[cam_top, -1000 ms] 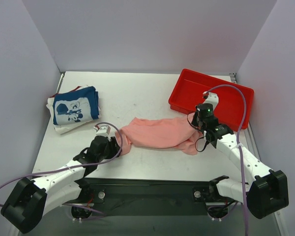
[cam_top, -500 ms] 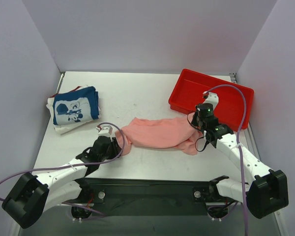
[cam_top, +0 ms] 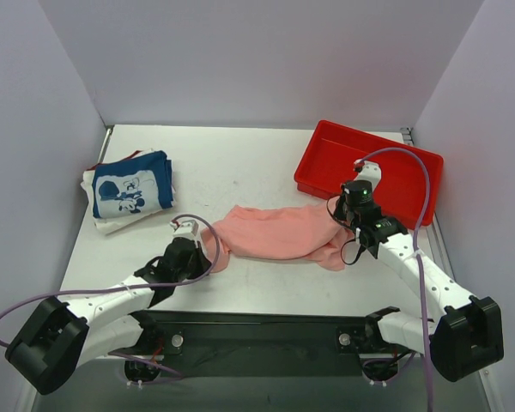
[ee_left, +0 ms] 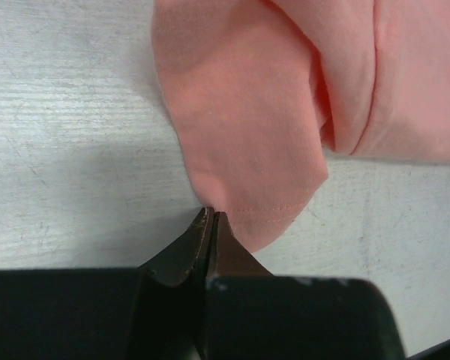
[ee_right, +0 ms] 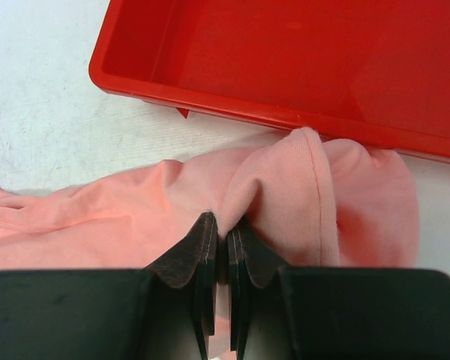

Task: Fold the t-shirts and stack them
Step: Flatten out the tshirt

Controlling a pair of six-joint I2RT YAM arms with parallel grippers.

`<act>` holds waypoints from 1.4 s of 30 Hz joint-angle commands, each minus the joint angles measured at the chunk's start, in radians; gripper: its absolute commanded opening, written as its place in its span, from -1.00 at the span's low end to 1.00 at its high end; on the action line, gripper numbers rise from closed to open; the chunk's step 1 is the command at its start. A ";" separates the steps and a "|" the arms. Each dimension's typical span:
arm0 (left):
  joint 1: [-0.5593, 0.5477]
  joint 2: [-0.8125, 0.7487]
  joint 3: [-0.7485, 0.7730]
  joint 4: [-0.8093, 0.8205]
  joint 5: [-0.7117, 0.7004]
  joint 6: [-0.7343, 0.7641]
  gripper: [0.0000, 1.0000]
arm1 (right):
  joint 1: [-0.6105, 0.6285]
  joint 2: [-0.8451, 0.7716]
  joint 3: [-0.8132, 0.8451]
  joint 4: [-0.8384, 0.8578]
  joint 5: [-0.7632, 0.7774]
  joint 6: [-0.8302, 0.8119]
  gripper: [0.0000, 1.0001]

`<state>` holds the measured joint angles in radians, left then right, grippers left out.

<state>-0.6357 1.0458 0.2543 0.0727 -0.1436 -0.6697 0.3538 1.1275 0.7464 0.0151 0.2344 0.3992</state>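
Near left, the left gripper [ee_left: 211, 216] is closed, its tips at the hem of the salmon-pink t-shirt [cam_top: 279, 232]; whether cloth is caught is unclear. The right gripper [ee_right: 221, 223] pinches a fold at the shirt's right end, plain only in its wrist view, just before the red tray [ee_right: 285, 52]. Far left, seen only from overhead, the navy t-shirt [cam_top: 130, 190] tops a pile.

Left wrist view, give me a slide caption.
Left gripper shut at the hem edge of the salmon-pink t-shirt on the white table.

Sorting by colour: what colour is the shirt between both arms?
The cloth shirt is plain salmon pink; top external view.
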 commanded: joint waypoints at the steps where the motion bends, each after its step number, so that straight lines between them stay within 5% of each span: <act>1: -0.002 -0.024 0.029 0.038 0.059 0.044 -1.00 | -0.004 -0.035 0.025 0.028 -0.006 0.006 -0.88; 16: 0.258 -0.277 0.261 -0.160 0.090 0.243 -1.00 | 0.002 -0.081 0.162 -0.010 -0.083 -0.025 -0.81; 23: 0.390 -0.297 0.347 -0.156 0.091 0.271 -1.00 | -0.025 0.118 0.413 -0.043 -0.116 -0.069 -0.75; 26: 0.459 -0.274 0.379 -0.113 0.144 0.260 -1.00 | -0.058 0.236 0.537 -0.072 -0.150 -0.083 -0.50; 27: 0.484 -0.264 0.394 -0.094 0.204 0.245 -1.00 | -0.065 0.285 0.607 -0.123 -0.149 -0.083 -0.08; 29: 0.496 -0.251 0.414 -0.047 0.260 0.231 -1.00 | -0.070 0.301 0.646 -0.190 -0.138 -0.089 0.22; 32: 0.499 -0.222 0.439 -0.022 0.320 0.220 -1.00 | -0.058 0.210 0.515 -0.170 -0.155 -0.054 0.41; 42: 0.542 -0.171 0.510 -0.004 0.372 0.223 -1.00 | 0.039 -0.051 0.010 -0.024 -0.127 0.072 0.34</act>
<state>-0.1066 0.8757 0.6842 -0.0025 0.1852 -0.4412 0.3676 1.0931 0.8104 -0.0586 0.0578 0.4263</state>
